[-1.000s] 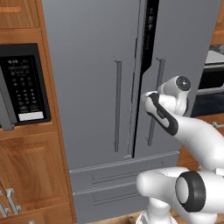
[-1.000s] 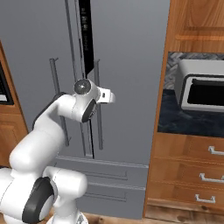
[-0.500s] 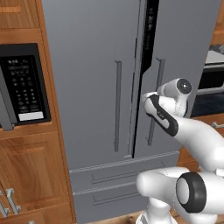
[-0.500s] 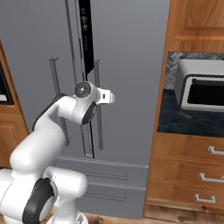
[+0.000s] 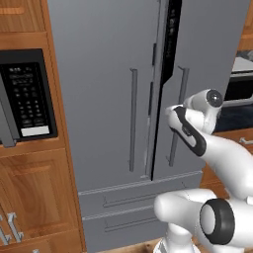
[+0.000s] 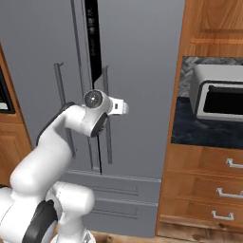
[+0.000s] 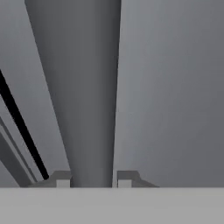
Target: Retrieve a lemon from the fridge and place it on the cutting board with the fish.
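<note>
Fridge [image 5: 108,84] noted as the landmark: grey double doors, the right door seen slightly ajar, a dark gap at the seam. Right door's bar handle [image 7: 92,109] is gripped by the gripper [image 7: 91,179], fingers narrowed onto it from both sides. Lemon judged to be inside the fridge (nothing of the interior can be made out). Task judged early: door to be swung wide, fruit fetched and carried to the board. Microwave [image 5: 27,99] is set left of the fridge, toaster oven [image 6: 218,95] right of it. Keypad markings too small to be read.
</note>
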Robot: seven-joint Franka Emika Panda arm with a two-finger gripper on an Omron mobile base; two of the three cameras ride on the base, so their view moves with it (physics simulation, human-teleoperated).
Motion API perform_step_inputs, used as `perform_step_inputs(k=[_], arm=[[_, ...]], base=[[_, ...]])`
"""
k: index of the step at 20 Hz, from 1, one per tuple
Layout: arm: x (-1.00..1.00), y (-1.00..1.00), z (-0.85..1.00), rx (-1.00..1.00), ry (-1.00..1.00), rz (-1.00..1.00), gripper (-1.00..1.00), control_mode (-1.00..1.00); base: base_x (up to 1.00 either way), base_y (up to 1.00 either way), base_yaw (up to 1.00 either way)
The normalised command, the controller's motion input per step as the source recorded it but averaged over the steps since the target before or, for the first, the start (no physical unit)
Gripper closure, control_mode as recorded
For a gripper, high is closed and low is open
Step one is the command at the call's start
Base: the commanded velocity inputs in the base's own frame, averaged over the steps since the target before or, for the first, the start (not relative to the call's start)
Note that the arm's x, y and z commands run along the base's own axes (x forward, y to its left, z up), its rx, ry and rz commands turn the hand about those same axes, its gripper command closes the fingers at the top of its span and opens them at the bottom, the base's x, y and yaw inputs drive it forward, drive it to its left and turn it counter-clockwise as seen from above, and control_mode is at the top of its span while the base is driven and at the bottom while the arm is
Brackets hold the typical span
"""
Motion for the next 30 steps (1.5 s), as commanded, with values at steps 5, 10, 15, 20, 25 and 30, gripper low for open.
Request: perform_step_inputs(k=[5, 10, 15, 20, 25, 30], arm=[[-0.7, -0.65, 0.2, 0.0, 0.0, 0.0, 1.0, -1.0], [-0.94, -0.67, 0.21, 0.0, 0.0, 0.0, 1.0, -1.0], [-0.96, -0.69, 0.19, 0.0, 0.02, 0.0, 1.0, -1.0], [-0.55, -0.47, -0.06, 0.0, 0.03, 0.04, 1.0, -1.0], [0.0, 0.0, -0.08, 0.0, 0.0, 0.04, -1.0, -1.0], [-0.19, -0.02, 0.0, 0.0, 0.0, 0.01, -1.0, -1.0]], base=[[0.0, 0.0, 0.0], [0.0, 0.0, 0.0], [0.0, 0.0, 0.0], [0.0, 0.0, 0.0], [0.0, 0.0, 0.0], [0.0, 0.0, 0.0]])
